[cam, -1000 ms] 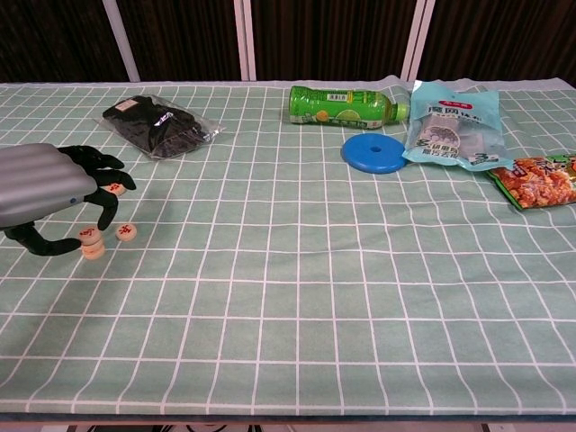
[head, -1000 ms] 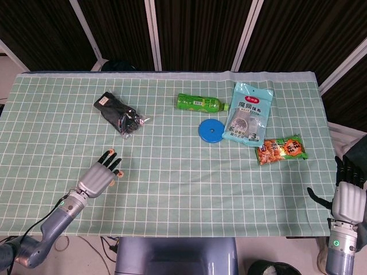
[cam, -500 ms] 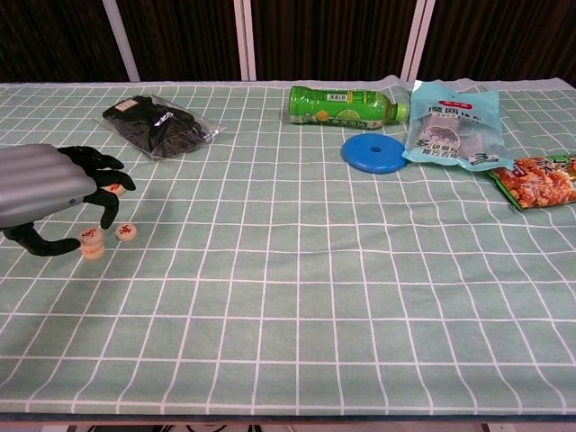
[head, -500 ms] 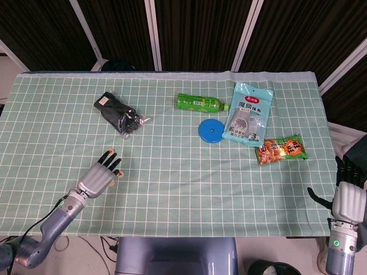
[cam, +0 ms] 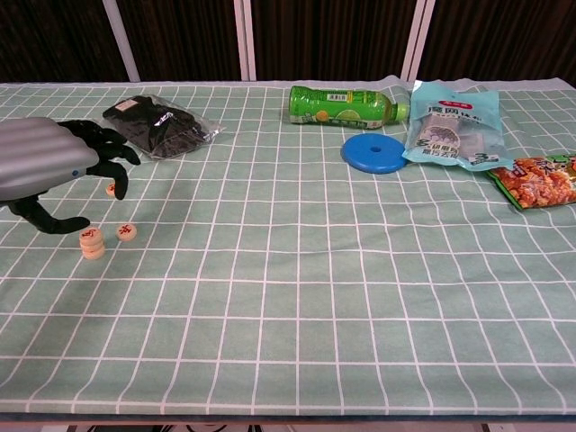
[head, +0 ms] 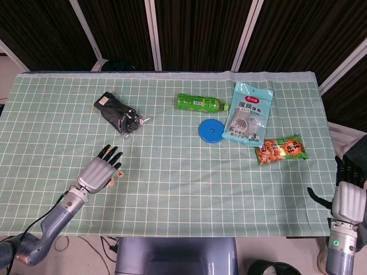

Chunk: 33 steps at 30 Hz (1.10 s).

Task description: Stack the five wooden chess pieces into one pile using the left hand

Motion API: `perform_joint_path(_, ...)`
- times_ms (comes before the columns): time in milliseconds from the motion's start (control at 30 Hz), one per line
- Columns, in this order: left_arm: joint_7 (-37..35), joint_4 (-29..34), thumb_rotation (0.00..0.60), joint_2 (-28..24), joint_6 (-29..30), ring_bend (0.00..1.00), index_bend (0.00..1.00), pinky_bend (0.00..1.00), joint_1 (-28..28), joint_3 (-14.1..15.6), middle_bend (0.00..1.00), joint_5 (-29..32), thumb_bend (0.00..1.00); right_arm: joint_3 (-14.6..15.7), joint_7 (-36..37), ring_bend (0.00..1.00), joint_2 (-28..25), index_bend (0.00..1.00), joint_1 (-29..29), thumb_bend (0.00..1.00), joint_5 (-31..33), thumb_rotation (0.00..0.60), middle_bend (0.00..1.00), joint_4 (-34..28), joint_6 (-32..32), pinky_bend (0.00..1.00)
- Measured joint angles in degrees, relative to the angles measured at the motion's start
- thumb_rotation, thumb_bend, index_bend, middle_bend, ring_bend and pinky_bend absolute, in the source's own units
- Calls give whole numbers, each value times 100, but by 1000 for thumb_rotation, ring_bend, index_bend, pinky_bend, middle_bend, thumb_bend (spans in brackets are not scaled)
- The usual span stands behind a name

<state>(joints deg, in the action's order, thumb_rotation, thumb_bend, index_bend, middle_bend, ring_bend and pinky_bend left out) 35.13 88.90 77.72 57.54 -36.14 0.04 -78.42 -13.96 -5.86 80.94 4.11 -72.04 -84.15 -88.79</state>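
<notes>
The left hand (cam: 54,171) hangs over the cloth with its fingers spread and curved, holding nothing, and just below its fingertips stands a short pile of wooden chess pieces (cam: 91,243) (two or three high, hard to count from here). A loose piece (cam: 126,232) lies just beside that pile and another piece (cam: 112,190) sits under the fingers a little farther back. So the stack looks only begun, with at least these two left to add; the right hand (head: 348,197) hangs off the table edge, its grip unclear.

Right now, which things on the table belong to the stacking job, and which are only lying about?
For the job: small pile of wooden chess pieces; loose pieces and; left robot hand.

Lying about: green bottle, blue disc, dark packet, pale blue pouch, snack bag.
</notes>
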Motion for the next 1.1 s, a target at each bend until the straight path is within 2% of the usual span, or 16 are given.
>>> perform_joint_path(467, 339, 87, 600, 134, -128, 0, 377, 69, -107, -107, 99, 274, 250, -19, 27, 21, -14, 64, 10, 247, 26, 600, 1, 22, 33, 0)
perform_joint_path(900, 1945, 664, 600, 516, 438, 0, 394, 64, 73, -180, 94, 1419, 247, -53, 97, 22, -61, 64, 13, 247, 55, 600, 2, 23, 58, 0)
perform_joint_path(1100, 2311, 723, 600, 759, 647, 0, 395, 64, 70, -251, 93, 1811, 247, -56, 100, 22, -68, 64, 18, 247, 65, 600, 2, 25, 74, 0)
